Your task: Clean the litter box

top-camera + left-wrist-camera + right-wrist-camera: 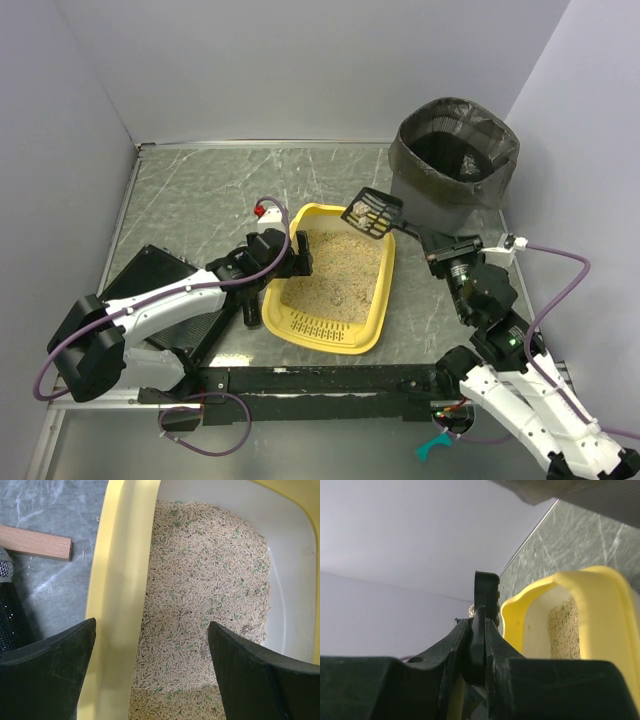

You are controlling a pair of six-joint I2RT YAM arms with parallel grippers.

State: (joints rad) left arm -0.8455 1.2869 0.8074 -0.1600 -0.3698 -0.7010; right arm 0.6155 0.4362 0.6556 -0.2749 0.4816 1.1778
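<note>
The yellow litter box [372, 318] sits mid-table with beige litter [335, 275] inside and a slotted grille at its near end. My left gripper [297, 258] is open and straddles the box's left rim [120, 605], one finger [50, 675] outside and the other [255, 675] over the litter [210, 580]. My right gripper [432, 243] is shut on the handle of a black slotted scoop [375, 210]. The scoop hangs above the box's far right corner with a few clumps in it. In the right wrist view the handle [485, 595] is pinched in the gripper [479, 625], beside the litter box [600, 595].
A dark grey round bin [455, 165] with a bag liner stands at the back right, just beyond the scoop. A black flat tray [165, 300] lies under the left arm. A wooden block [35, 542] and a black object [10, 615] lie left of the box. Walls enclose the table.
</note>
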